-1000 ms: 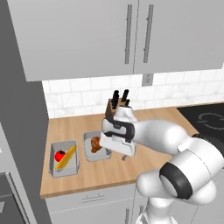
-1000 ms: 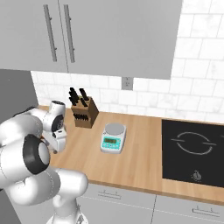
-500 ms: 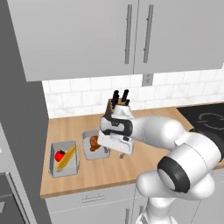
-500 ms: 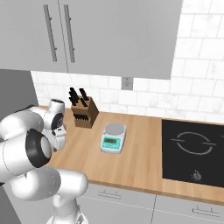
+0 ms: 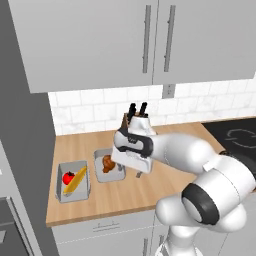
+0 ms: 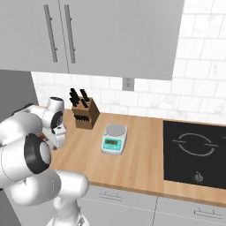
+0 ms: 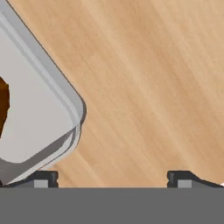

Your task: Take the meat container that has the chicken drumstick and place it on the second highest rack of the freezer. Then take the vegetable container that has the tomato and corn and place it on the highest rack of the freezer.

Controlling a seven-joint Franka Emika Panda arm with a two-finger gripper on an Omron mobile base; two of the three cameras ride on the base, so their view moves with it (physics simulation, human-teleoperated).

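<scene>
Gripper: the gripper hangs low over the wooden counter with its jaws spread wide and nothing between them; one fingertip sits at the near corner of the meat container, the other over bare wood (whether the first actually touches the rim cannot be told).
Gripper, base views: the hand points down beside the right edge of the meat container, with the white arm reaching in from the right.
Meat container: a shallow grey tray on the counter, holding the chicken drumstick, reddish-brown and far smaller than the tray; in the hand view just a dark brown sliver shows at the left edge.
Vegetable container: a second grey tray just left of the first, apart from it, holding the tomato and the corn laid diagonally beside it.
Behind the arm: a knife block stands by the tiled wall.
Farther right: a small kitchen scale sits on the counter, then a black cooktop.
Above: grey wall cabinets with bar handles.
</scene>
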